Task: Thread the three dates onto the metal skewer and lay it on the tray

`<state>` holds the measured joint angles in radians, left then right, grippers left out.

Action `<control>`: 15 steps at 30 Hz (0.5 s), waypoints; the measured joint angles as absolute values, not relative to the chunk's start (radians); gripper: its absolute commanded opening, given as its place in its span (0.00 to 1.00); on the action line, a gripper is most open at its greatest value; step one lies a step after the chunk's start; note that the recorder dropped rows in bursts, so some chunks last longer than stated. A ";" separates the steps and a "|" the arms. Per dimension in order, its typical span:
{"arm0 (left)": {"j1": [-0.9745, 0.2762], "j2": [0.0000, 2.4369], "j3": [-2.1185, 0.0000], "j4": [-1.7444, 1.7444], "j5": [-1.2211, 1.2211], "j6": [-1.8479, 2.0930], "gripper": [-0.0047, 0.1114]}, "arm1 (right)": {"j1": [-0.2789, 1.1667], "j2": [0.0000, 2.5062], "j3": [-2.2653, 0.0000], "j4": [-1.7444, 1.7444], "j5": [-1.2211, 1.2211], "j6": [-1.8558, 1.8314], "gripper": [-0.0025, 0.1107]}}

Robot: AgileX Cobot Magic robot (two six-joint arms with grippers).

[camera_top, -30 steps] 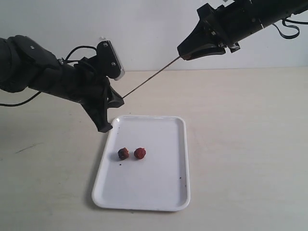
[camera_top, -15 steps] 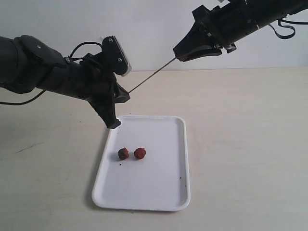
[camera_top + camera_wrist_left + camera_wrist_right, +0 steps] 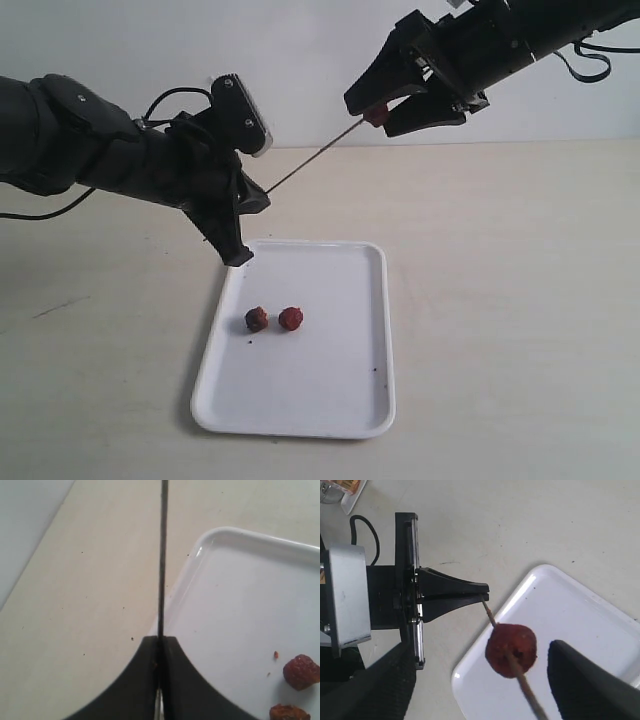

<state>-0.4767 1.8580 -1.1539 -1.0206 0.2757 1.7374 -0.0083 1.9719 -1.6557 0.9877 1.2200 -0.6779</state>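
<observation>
My left gripper [image 3: 256,196] is shut on one end of the thin metal skewer [image 3: 315,156], which slants up to the right above the table. One red-brown date [image 3: 376,113] is threaded on its far end. My right gripper [image 3: 370,117] stands open around that date, with its fingers apart from it on both sides. In the right wrist view the date [image 3: 511,650] sits pierced on the skewer [image 3: 490,614] between the spread fingers [image 3: 390,680]. Two more dates, one dark [image 3: 256,319] and one redder [image 3: 291,318], lie on the white tray [image 3: 330,385].
The tray lies on a pale beige table [image 3: 500,300] below the skewer. Small dark crumbs [image 3: 375,370] dot the tray. A white wall [image 3: 300,60] rises behind the table.
My right gripper's jaws have opened off the date, which stays on the skewer. The left gripper and skewer rose slightly at first, then held still.
</observation>
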 measured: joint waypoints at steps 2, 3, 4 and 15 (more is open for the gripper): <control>-0.477 1.858 -1.154 -1.023 0.274 1.735 0.04 | -0.008 1.972 -1.656 0.987 1.220 -0.678 0.65; -0.477 1.858 -1.154 -1.029 0.272 1.735 0.04 | -0.008 1.972 -1.656 0.985 1.220 -0.678 0.65; -0.477 1.858 -1.154 -1.032 0.272 1.735 0.04 | -0.008 1.972 -1.656 0.985 1.220 -0.676 0.66; -0.477 1.858 -1.154 -1.049 0.222 1.651 0.04 | -0.036 1.882 -1.656 0.972 1.205 -0.676 0.69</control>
